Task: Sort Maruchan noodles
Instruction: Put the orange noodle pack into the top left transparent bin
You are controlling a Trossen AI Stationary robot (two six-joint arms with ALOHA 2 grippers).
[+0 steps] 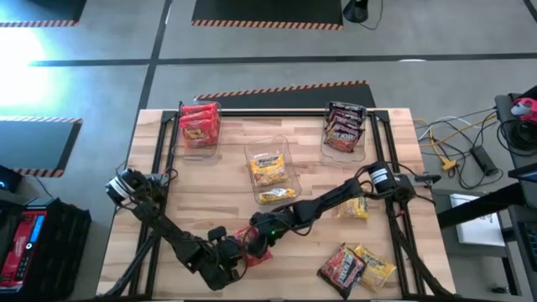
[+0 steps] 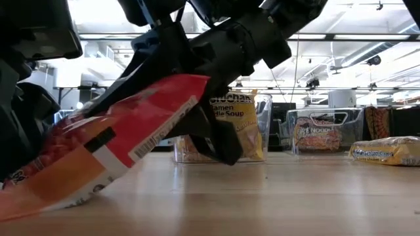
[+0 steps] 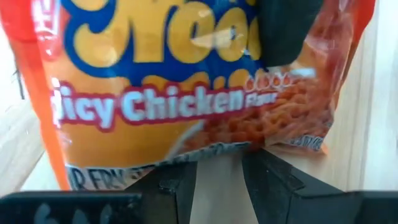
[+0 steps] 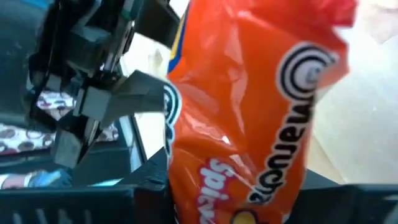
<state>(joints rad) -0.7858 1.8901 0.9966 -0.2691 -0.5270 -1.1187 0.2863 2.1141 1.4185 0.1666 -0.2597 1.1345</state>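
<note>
From overhead I see a wooden counter with both of my dark arms meeting at the lower centre of the frame. My left pincer comes in from the lower left and my right pincer reaches in from the right; between them is one red noodle packet, its printed face reading "Spicy Chicken" in the left wrist view. The left pincer is clamped on the packet's edge, with its dark fingers pressed close below the wrapper. The right pincer is closed partway around the same packet, the orange-red plastic filling the gap between its jaws in the right wrist view, so both pincers hold it together. In the table-level view the packet tilts, its low corner at the lower left near the counter surface and its high end raised toward the centre. The other packets are spread about: a clear bin at the upper left holds red packets, a clear bin at the upper right holds dark packets, and a clear bin at the centre holds yellow ones. A loose yellow packet lies at the right of the counter, and a dark packet touching another yellow packet lies at the lower right.
</note>
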